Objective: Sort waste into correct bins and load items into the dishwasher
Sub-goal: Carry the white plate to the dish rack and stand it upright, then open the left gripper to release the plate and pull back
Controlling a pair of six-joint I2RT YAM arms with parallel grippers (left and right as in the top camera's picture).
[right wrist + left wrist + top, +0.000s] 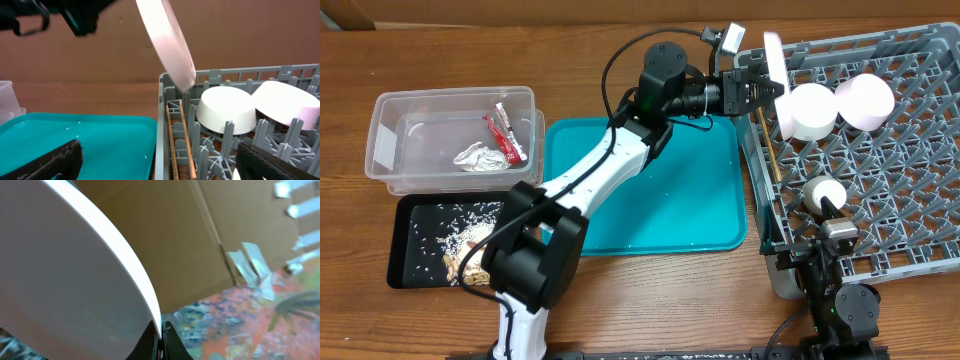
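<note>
The wide white round plate [773, 58] stood on its edge, tipped a little, over the corner of the big square grey plastic dish rack [757, 180] next to the large teal tray [650, 190]. The left gripper [772, 90] had its two fingers pinched tight on the plate's rim, and we saw that thin rim squeezed between the fingertips [161, 332] in the left wrist view. From the right wrist view the plate [167, 40] hung with its low end right by the rack's wall, but we could not tell if it touched. Two white round bowls lay upside down in the rack, one [810, 110] close to the plate and one [865, 100] beside it. The thin light wooden chopsticks [186, 142] lay in the rack along the wall by the teal tray. The right gripper [157, 150] was low over the rack with its fingers [50, 162] spread wide and nothing between them. Far from the rack, the clear plastic tub [395, 110] held the red snack wrapper [506, 135] and the crumpled silver-white wrapper [477, 155]. The shallow black tray [405, 255] held the loose rice scraps [445, 235].
</note>
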